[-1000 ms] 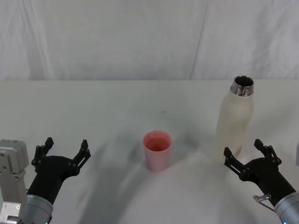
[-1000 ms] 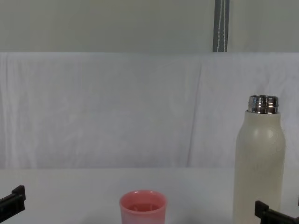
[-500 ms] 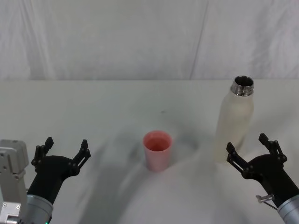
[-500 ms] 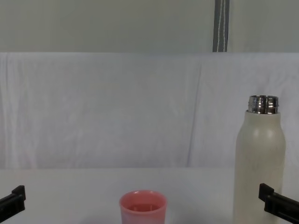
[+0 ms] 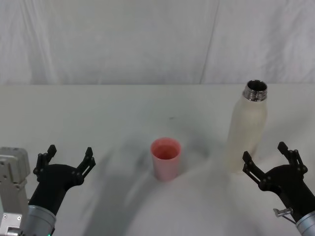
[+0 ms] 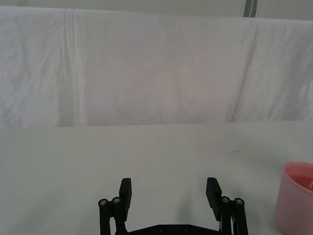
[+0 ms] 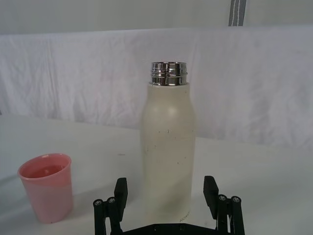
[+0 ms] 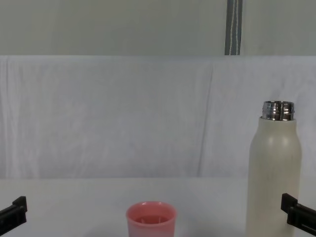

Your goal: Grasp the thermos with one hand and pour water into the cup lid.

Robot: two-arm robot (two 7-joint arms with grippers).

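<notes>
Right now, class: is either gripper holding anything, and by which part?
Nothing is held. Left gripper and right gripper are open, clear of the cream-white steel-necked thermos.

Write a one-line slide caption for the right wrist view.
Right gripper open just short of the upright, uncapped thermos, with the pink cup lid standing apart from it on the white table.

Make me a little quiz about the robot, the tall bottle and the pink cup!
1. True or false: the thermos is standing upright with no cap on its steel neck.
2. Which gripper is nearer the thermos: A) left gripper B) right gripper?
3. Fill in: the cup lid stands to the thermos's ____ side.

Key:
1. True.
2. B. The right gripper sits open just in front of the thermos, not touching it; the left gripper is open at the table's left.
3. Left.
</notes>
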